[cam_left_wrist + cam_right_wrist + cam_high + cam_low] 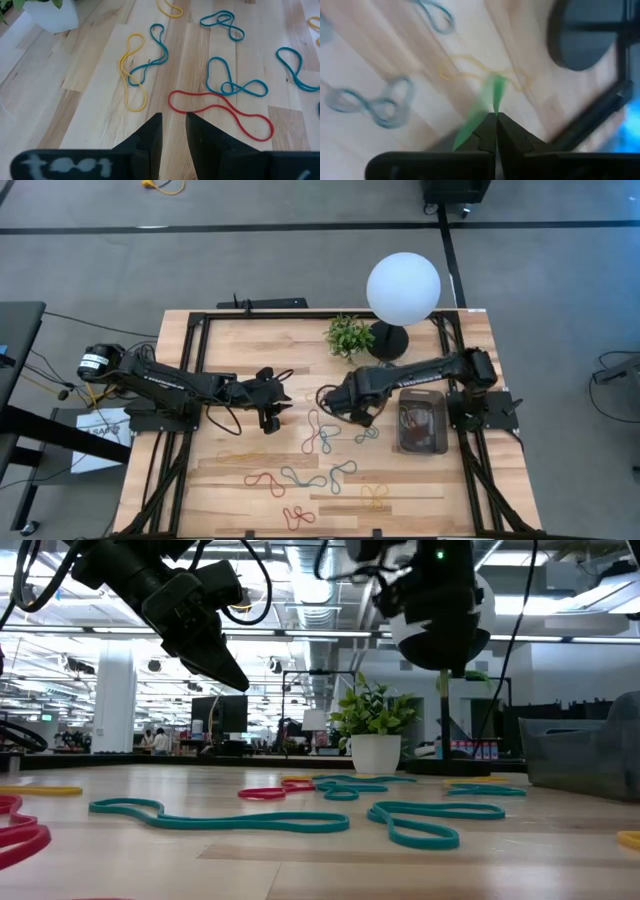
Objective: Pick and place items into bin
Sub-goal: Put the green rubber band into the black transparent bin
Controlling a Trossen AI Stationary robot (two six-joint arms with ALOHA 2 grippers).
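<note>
I see the bands (318, 438) strewn as thin, limp loops over the middle and near part of the pale wooden table (230, 480), twisted into figure-eights and squiggles: teal, red, yellow and orange ones, all lying flat on the planked grain. My right gripper (495, 116) has its dark fingers pressed together on a green band (487, 102), which stretches up from the tips as a smeared green strip above the wood; a yellow loop (470, 70) lies just beyond it. From above, that right gripper (340, 405) sits just left of the bin (422, 423), near the table's middle. The bin is a small, dark, translucent rectangular tub with rounded corners, standing at the right side of the table with some bands already showing inside it. My left gripper (174, 131) hovers over the left-centre of the table with its two blunt black fingers set a narrow gap apart, holding nothing; below it lie a long red loop (220, 112), a teal figure-eight (235, 86) and a yellow loop (132, 72) crossed by a teal one. Behind the bin stand a small leafy plant (349, 335) in a white pot and a lamp (402, 292) with a matte white globe on a round black base.
</note>
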